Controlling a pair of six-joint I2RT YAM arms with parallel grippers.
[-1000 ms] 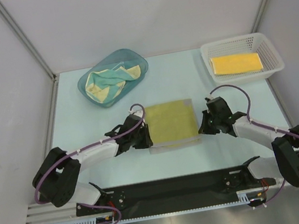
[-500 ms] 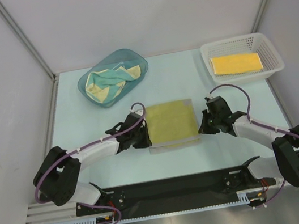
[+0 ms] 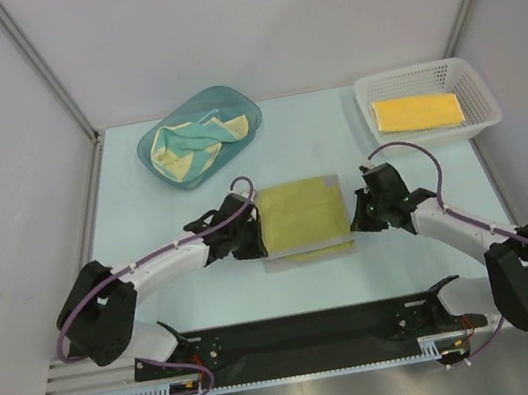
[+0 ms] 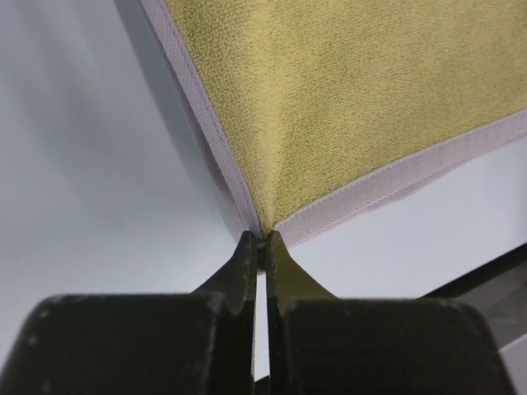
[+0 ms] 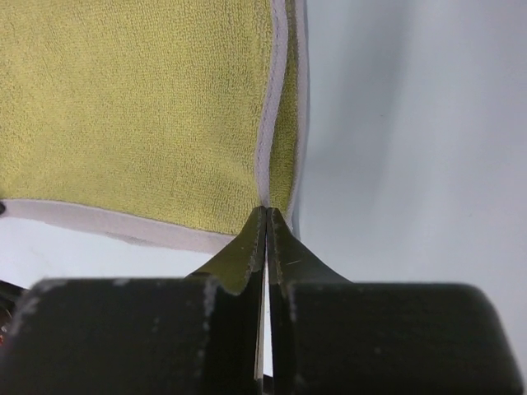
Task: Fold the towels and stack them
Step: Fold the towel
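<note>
As left pincer nips its corner, nubby olive towel

Towels: one olive-yellow towel, one bright yellow towel, cream-and-teal towels bunched, number unclear. One teal tub. One white mesh basket.

1. Left arm and right arm: white link shells, chunky black joint housings.
2. Purple cable on each arm, loose loops at wrist and shoulder.
3. Left pincer, right pincer: matte black fingers tapering to thin tips.
4. Black base plate joins both bases.
</note>
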